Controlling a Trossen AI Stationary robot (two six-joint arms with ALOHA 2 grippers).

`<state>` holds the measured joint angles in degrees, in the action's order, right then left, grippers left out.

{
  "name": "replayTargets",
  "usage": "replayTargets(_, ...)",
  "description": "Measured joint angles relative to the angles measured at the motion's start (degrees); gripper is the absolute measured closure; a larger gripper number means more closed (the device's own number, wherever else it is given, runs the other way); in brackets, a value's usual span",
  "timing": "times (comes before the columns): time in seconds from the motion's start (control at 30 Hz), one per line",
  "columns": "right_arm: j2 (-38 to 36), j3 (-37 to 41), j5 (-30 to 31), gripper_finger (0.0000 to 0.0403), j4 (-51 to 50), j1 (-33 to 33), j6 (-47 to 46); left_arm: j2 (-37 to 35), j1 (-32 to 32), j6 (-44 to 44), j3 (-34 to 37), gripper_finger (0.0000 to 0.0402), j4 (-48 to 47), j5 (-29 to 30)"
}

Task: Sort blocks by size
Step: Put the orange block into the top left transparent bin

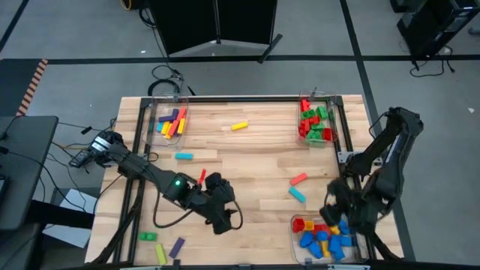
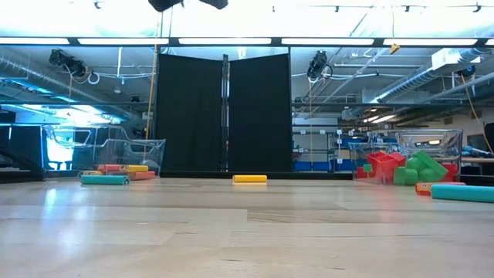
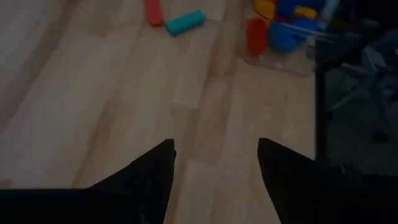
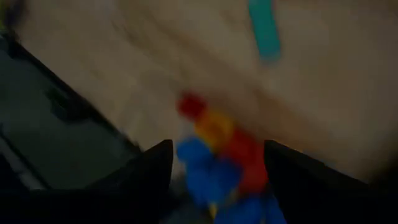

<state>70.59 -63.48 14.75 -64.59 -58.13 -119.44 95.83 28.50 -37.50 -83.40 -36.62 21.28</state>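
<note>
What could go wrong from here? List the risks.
1. The right tool, open, hangs over the clear plastic bin of small blue, yellow and red bricks; it might knock the rim.
2. The loose red bar and teal bar lie nearby and could be swept aside.

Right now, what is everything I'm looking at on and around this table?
Table: one, light wood.
Far-left bin: one, clear, holding long bars in yellow, purple, orange, red.
Far-right bin: one, clear, holding red and green blocks.
Near-right bin: one, clear, holding blue, yellow and red short blocks.
Yellow bar: one, loose, far middle.
Teal bar: one, loose, left of centre.
Red bar and teal bar: two, loose, right side.
Green, yellow and purple blocks: about three, near-left corner.
Black screen: one, behind the table.
Left hand: open, empty, over bare wood.
Right hand: open, over the near-right bin.
</note>
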Motion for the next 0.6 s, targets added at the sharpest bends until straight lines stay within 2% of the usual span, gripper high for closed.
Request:
replayTargets(0.13,-3.4,0.0,8.6,0.0147,-2.2,5.8,13.3,0.0,-2.7,-0.9,0.0,0.0165,0.3,1.4)
replayTargets(0.27,-4.5,0.0,9.0,0.0151,-2.4,14.7,32.5,0.0,-5.4,-2.0,0.0,0.0165,1.7,1.5)
replayTargets(0.37,-4.2,0.0,5.8,0.0151,-3.3,22.3,46.7,0.0,-7.2,-2.1,0.0,0.0165,3.3,1.6)
replayTargets(0.5,-2.4,0.0,-4.3,0.0151,-4.3,33.8,66.2,0.0,-9.2,-3.3,0.0,0.0165,4.7,1.6)
replayTargets(0.6,-0.4,0.0,-7.7,0.0153,-6.0,40.1,80.0,0.0,-10.2,-4.3,0.0,0.0165,5.4,1.6)
